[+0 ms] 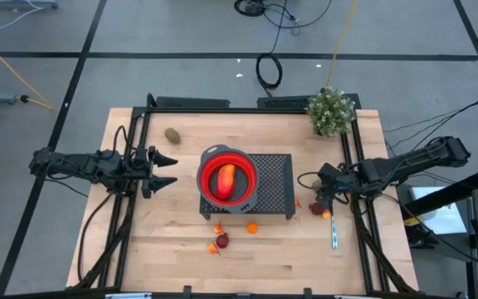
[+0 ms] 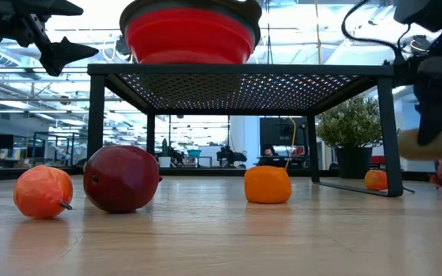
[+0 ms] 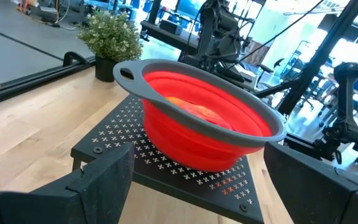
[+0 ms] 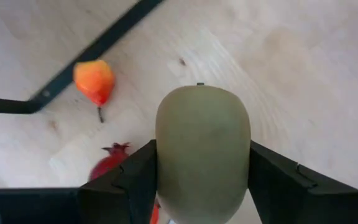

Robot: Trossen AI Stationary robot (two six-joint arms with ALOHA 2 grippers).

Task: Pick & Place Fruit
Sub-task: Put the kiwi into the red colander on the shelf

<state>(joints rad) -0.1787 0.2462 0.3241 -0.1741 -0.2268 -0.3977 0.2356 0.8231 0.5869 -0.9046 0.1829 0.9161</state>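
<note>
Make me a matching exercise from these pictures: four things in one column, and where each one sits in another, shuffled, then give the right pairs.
Things:
1. red collapsible bowl
2. potted plant
3. brown kiwi in the right claw
4. other brown kiwi

Places:
A. far right corner of the table
B. on the bare wood, between the left claw and the table's far edge
C. on top of the black mesh stand
D. gripped between two dark fingers, above the wood

Pairs: 1-C, 2-A, 3-D, 4-B
</note>
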